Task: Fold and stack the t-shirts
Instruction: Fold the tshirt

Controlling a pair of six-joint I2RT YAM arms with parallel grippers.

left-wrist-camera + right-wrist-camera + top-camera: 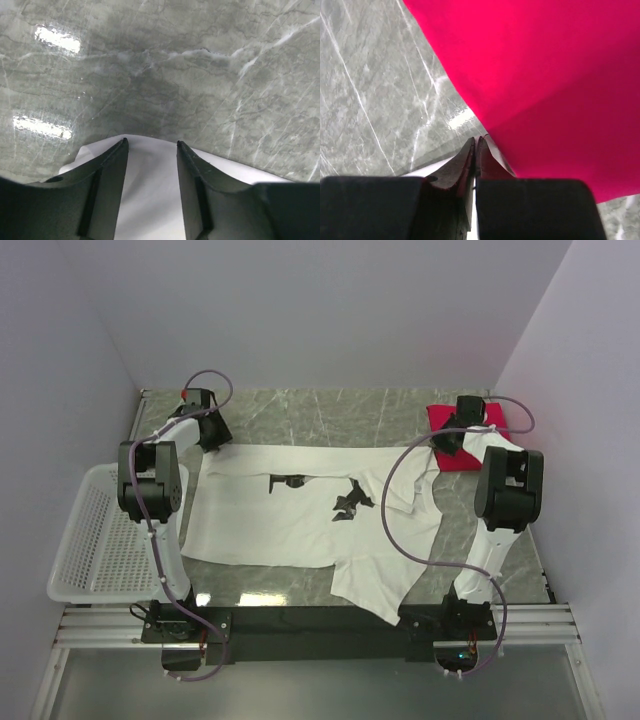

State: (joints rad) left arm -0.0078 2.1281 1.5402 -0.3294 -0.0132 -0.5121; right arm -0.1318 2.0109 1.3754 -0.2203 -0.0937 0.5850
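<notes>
top external shows the white t-shirt (290, 520) spread print-up on the marble table (330, 415). left gripper (151, 142) stands released, jaws apart astride the shirt's far left corner. right gripper (475, 142) is clenched at the shirt's far right corner; whether it pinches cloth is unclear. red t-shirt (462, 462) lies just beside that corner.

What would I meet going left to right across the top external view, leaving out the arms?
white mesh basket → white t-shirt → red t-shirt
</notes>
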